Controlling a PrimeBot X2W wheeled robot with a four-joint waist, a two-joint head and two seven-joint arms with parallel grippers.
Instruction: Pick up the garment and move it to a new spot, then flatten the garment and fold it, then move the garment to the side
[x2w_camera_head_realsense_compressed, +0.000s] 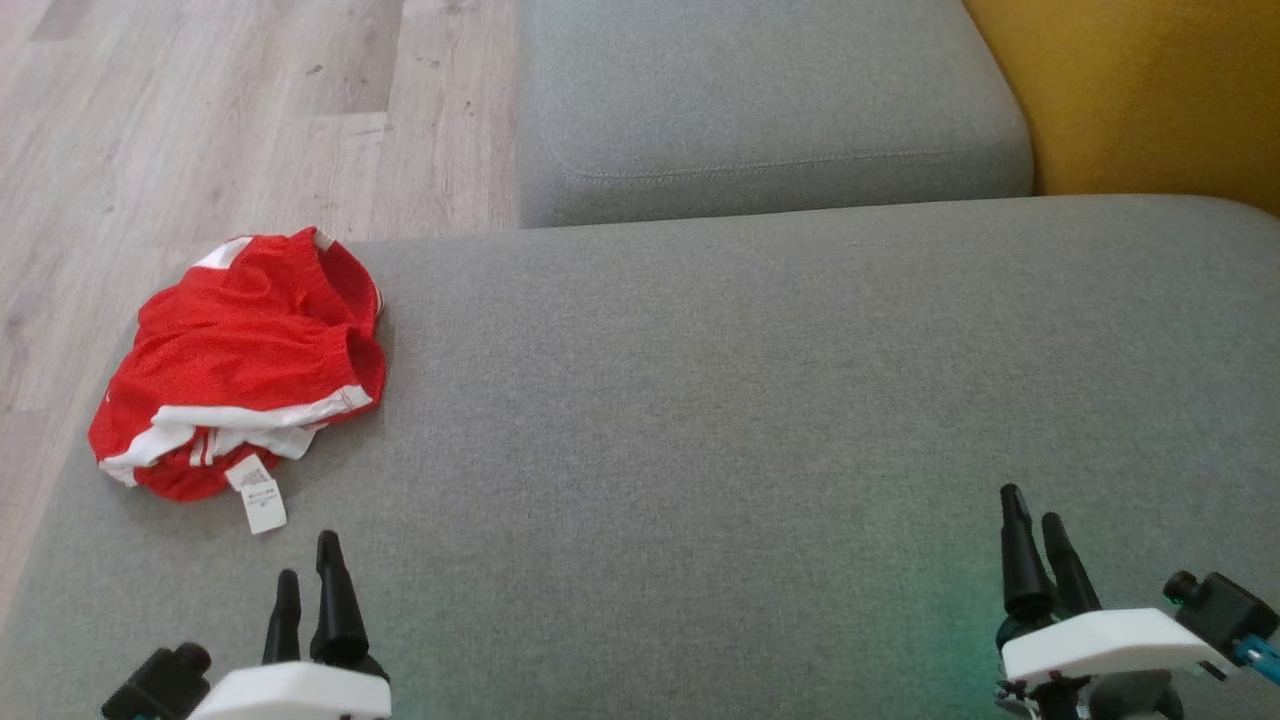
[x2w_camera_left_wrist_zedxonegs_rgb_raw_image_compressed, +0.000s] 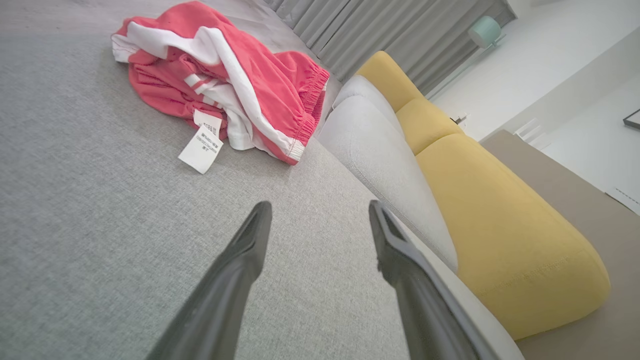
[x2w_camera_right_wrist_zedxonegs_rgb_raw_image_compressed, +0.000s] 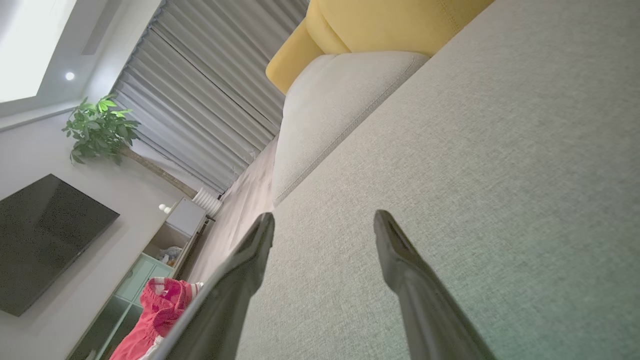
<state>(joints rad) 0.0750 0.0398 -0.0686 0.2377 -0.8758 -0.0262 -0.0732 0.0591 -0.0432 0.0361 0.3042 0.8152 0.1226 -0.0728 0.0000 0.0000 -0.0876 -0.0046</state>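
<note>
Home living room: grey fabric sofa seat (x2w_camera_head_realsense_compressed: 760, 380) with yellow back cushions (x2w_camera_left_wrist_zedxonegs_rgb_raw_image_compressed: 500, 225), and a light wood-plank floor (x2w_camera_head_realsense_compressed: 200, 120) next to it. Full-length pleated grey curtains (x2w_camera_right_wrist_zedxonegs_rgb_raw_image_compressed: 200, 110) run along the far side, with a tall leafy indoor plant (x2w_camera_right_wrist_zedxonegs_rgb_raw_image_compressed: 100, 127) standing by them. A flat dark TV (x2w_camera_right_wrist_zedxonegs_rgb_raw_image_compressed: 45, 240) hangs on a white wall, with a low pale-green cabinet (x2w_camera_right_wrist_zedxonegs_rgb_raw_image_compressed: 145, 280) with open compartments near it and a recessed ceiling spotlight (x2w_camera_right_wrist_zedxonegs_rgb_raw_image_compressed: 69, 76) above.

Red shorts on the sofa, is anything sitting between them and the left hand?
Nothing visible. Bare grey seat cushion separates the open left hand from the red shorts, crumpled at the cushion's left edge; their white care tag is the part nearest the hand.
</note>
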